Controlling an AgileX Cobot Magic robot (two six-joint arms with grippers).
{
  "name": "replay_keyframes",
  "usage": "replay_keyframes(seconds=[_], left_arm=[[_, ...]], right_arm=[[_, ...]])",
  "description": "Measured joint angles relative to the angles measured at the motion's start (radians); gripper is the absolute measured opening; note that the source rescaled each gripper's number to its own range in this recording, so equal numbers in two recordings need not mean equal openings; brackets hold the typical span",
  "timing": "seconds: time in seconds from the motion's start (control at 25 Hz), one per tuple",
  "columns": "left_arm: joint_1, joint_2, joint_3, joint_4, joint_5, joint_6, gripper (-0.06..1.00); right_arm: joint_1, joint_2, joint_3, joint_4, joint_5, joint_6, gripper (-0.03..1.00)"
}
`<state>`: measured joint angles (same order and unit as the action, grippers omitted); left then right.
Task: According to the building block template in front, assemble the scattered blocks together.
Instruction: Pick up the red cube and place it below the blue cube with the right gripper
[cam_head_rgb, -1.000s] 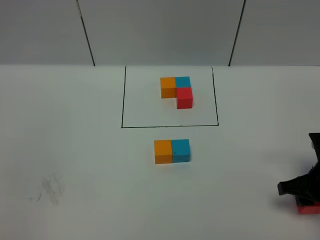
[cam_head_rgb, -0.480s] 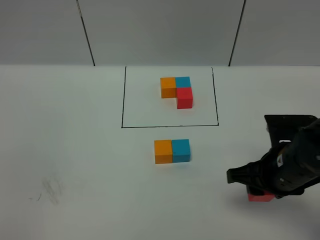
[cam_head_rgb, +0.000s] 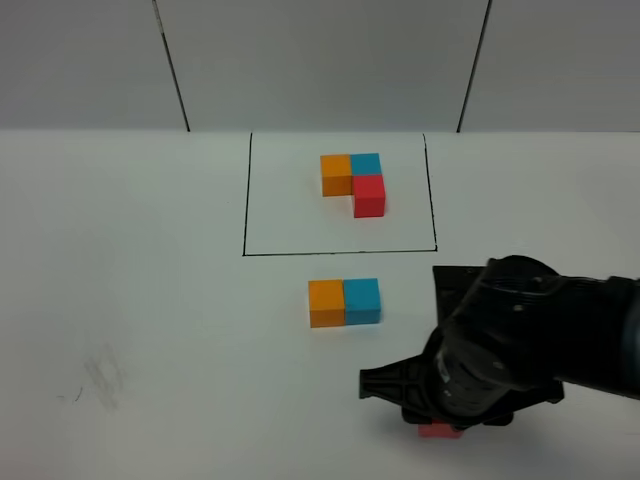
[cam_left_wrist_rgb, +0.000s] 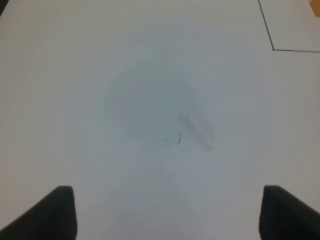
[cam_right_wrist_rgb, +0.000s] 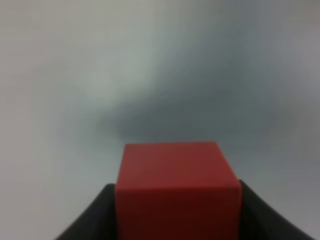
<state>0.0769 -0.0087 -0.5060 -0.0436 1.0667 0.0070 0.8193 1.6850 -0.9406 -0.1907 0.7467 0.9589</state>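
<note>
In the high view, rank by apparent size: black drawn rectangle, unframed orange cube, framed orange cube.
Thin black drawn rectangle
Unframed matte orange cube
Framed matte orange cube, barely smaller-looking and farther away, so unsure

surface: white table (cam_head_rgb: 150, 300) | framed template trio (cam_head_rgb: 355, 181) | orange cube (cam_head_rgb: 326, 303) touching blue cube (cam_head_rgb: 361, 301) | faint smudge (cam_head_rgb: 105, 375)

Red cube (cam_right_wrist_rgb: 176, 185) gripped between dark fingers (cam_right_wrist_rgb: 92, 220) of right gripper (cam_right_wrist_rgb: 176, 222), one finger seated against each side face. Table (cam_right_wrist_rgb: 150, 60) beyond cube blurred, pale grey, darker patch near cube.
</note>
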Motion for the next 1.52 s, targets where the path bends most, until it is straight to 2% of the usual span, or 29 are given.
replay_keyframes(seconds=[0.2, 0.52, 0.92, 1.08, 1.28, 1.52], left_arm=[[0.000, 0.000, 0.000, 0.000, 0.000, 0.000, 0.66], [0.000, 0.000, 0.000, 0.000, 0.000, 0.000, 0.66], [0.000, 0.000, 0.000, 0.000, 0.000, 0.000, 0.66], [0.000, 0.000, 0.000, 0.000, 0.000, 0.000, 0.66], [0.000, 0.000, 0.000, 0.000, 0.000, 0.000, 0.66], [0.000, 0.000, 0.000, 0.000, 0.000, 0.000, 0.66]], right_arm=[[0.044, 0.129, -0.121, -0.025, 0.021, 0.043, 0.24], [0.044, 0.279, -0.286, -0.062, 0.054, -0.025, 0.24], [0.044, 0.411, -0.451, -0.092, 0.175, -0.026, 0.24], [0.031, 0.422, -0.472, -0.083, 0.180, -0.037, 0.24], [-0.009, 0.422, -0.475, -0.021, 0.162, -0.110, 0.24], [-0.026, 0.422, -0.475, -0.021, 0.124, -0.130, 0.24]])
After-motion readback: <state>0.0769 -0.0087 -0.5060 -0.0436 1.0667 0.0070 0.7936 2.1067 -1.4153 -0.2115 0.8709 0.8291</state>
